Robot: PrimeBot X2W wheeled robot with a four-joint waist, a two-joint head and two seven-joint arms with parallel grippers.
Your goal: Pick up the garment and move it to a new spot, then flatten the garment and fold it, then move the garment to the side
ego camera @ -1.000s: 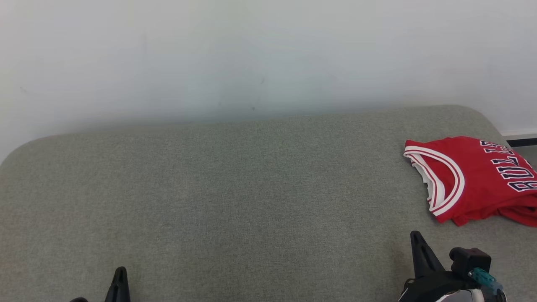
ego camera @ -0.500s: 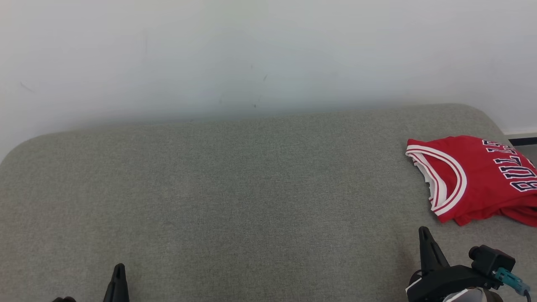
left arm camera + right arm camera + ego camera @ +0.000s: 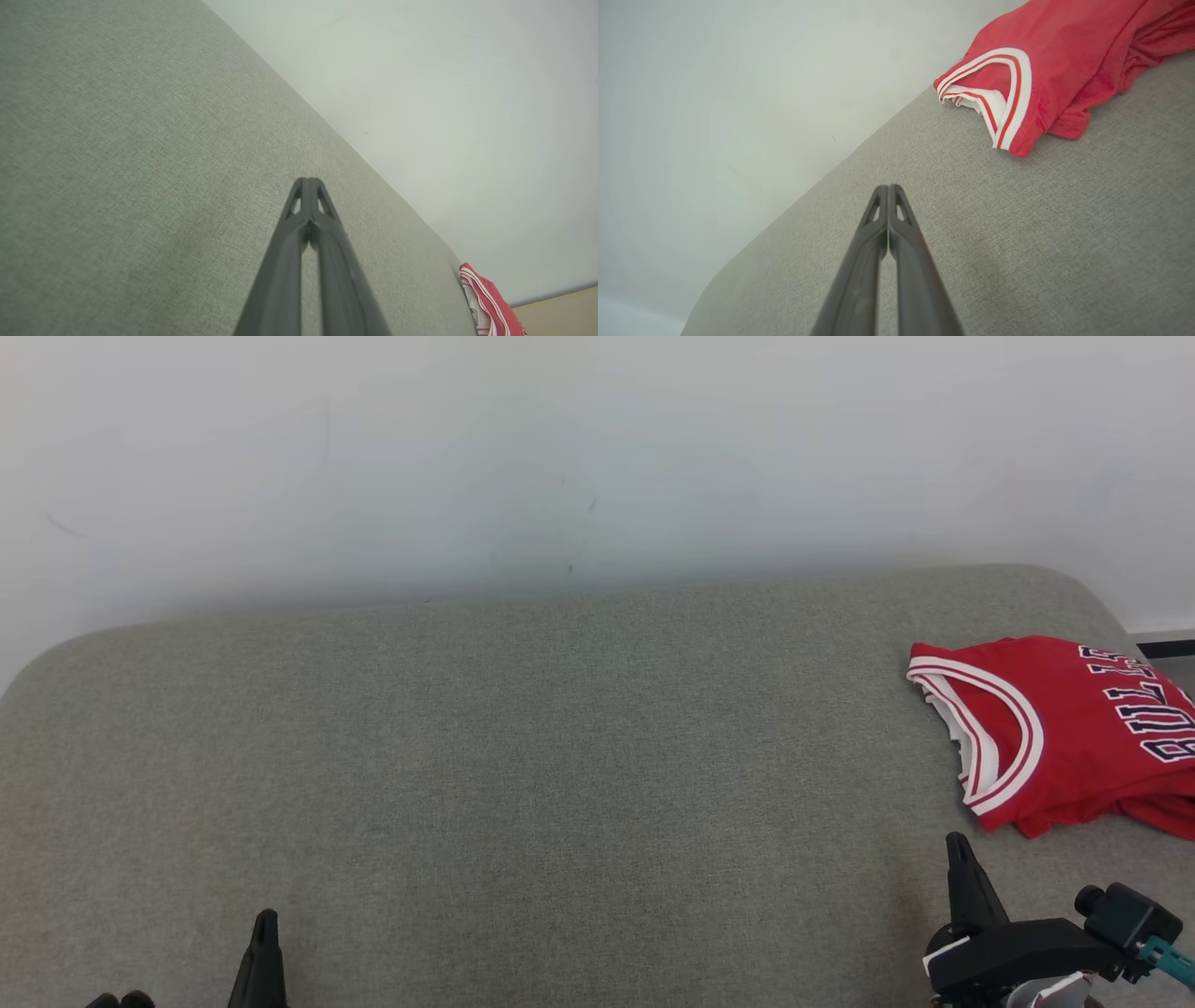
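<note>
Fingers of the right gripper (image 3: 959,849) and of the left gripper (image 3: 265,924) are closed on nothing over the near part of the grey-green padded surface (image 3: 560,756), while the folded red garment (image 3: 1064,737) lies on its right end, near the right gripper but clear of it.

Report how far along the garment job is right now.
Done, it seems: the red basketball jersey with white-and-red trim lies folded in a compact stack at the right end of the grey-green fabric cushion. In hand: nothing; the left gripper and right gripper are both shut, empty and apart from it. Left: likely nothing, unless the fold needs tidying.
</note>
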